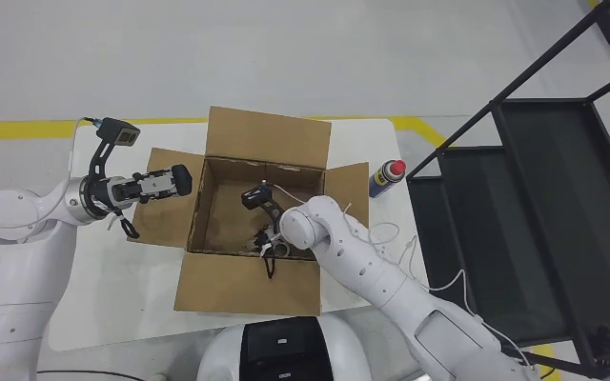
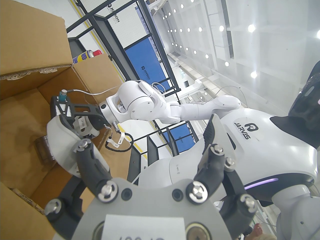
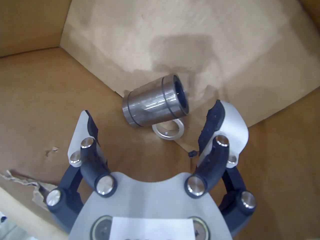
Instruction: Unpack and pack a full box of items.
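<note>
An open cardboard box (image 1: 214, 136) stands in the middle of the white table. My right gripper (image 1: 264, 245) is down inside it, near the front wall. In the right wrist view my right gripper (image 3: 152, 112) is open just above a steel cylinder (image 3: 155, 101) lying on its side on the box floor. A flat silver ring (image 3: 168, 129) lies against the cylinder. Neither touches the fingers. My left gripper (image 1: 181, 179) hovers over the box's left flap, pointing toward the box. In its own wrist view the left gripper (image 2: 135, 126) is open and holds nothing.
A blue and yellow spray can (image 1: 386, 176) with a red cap stands on the table right of the box, also seen past the box flap (image 2: 87, 54). A black metal rack (image 1: 515, 190) stands off the table's right side. The box flaps are folded outward.
</note>
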Controlling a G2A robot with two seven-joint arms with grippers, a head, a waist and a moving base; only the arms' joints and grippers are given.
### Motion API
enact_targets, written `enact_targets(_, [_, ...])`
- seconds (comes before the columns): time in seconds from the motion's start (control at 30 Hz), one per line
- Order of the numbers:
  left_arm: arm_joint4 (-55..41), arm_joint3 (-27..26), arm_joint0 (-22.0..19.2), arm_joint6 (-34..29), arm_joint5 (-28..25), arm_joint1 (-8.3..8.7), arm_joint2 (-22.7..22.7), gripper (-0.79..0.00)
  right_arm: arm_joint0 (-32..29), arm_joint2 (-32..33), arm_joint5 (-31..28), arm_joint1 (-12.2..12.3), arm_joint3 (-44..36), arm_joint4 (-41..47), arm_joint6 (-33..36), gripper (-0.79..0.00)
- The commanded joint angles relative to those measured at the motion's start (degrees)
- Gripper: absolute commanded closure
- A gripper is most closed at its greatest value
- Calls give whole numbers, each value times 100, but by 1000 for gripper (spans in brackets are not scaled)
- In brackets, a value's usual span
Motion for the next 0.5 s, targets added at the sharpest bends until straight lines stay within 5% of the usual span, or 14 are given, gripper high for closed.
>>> enact_targets(0.0, [0,0,0,0,0,0,0,-785,-38,61,28,-30,149,342,-247,-785])
enact_targets(0.27, [0,0,0,0,0,0,0,-785,-16,70,60,-149,663,845,-1311,-785])
enact_targets(0.47, [0,0,0,0,0,0,0,-785,91,-126,505,-154,478,301,-975,-785])
